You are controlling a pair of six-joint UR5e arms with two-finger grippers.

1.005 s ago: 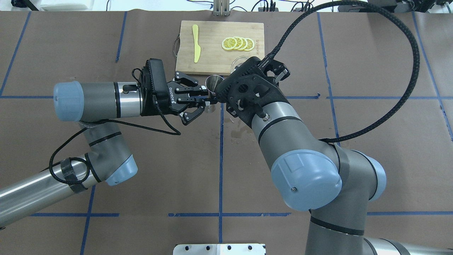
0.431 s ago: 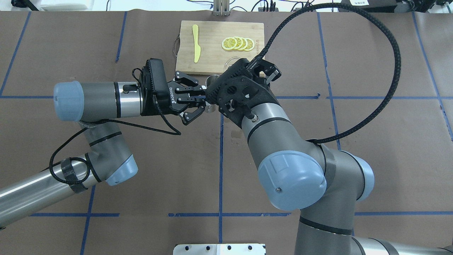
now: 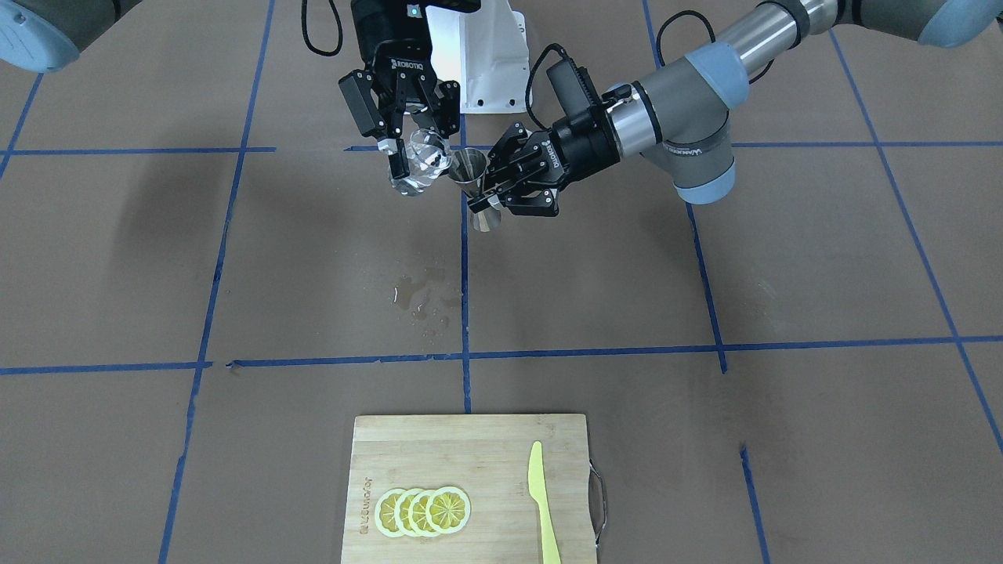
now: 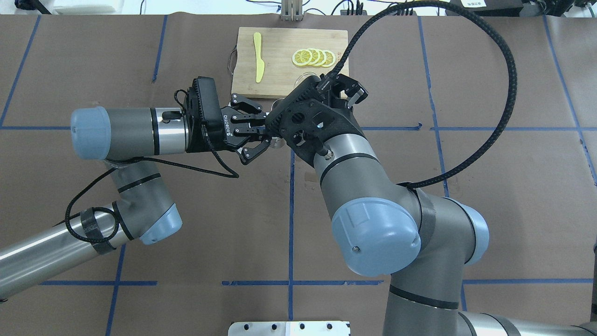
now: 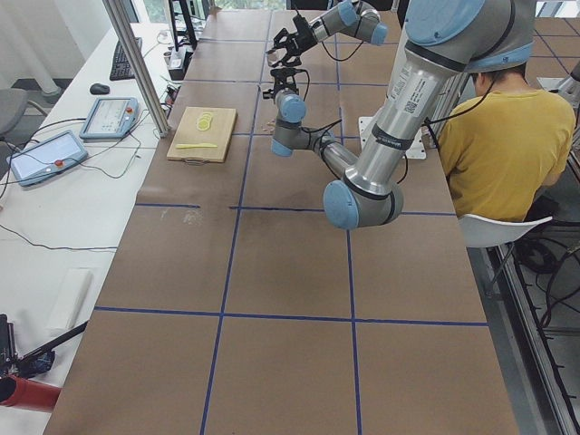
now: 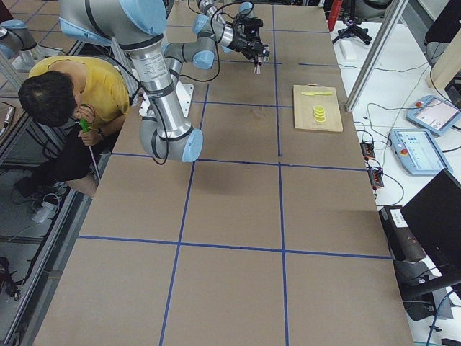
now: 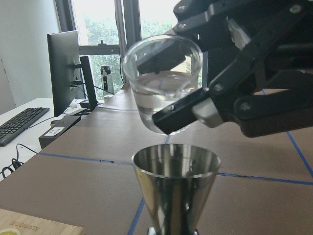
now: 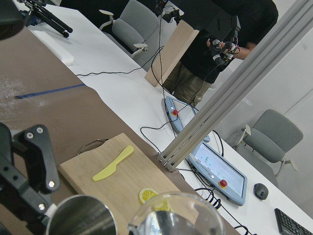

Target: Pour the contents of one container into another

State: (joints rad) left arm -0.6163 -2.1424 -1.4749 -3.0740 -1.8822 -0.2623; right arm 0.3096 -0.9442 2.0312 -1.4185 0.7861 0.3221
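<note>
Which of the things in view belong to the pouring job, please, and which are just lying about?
In the job: glass cup in right gripper; steel jigger in left gripper.
Lying about: cutting board, lemon slices, yellow knife.

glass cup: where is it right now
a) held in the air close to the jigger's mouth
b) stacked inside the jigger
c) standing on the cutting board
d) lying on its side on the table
A: the right gripper holds the glass cup, with clear liquid in it, close to and higher than the rim of the jigger in the left gripper.
</note>
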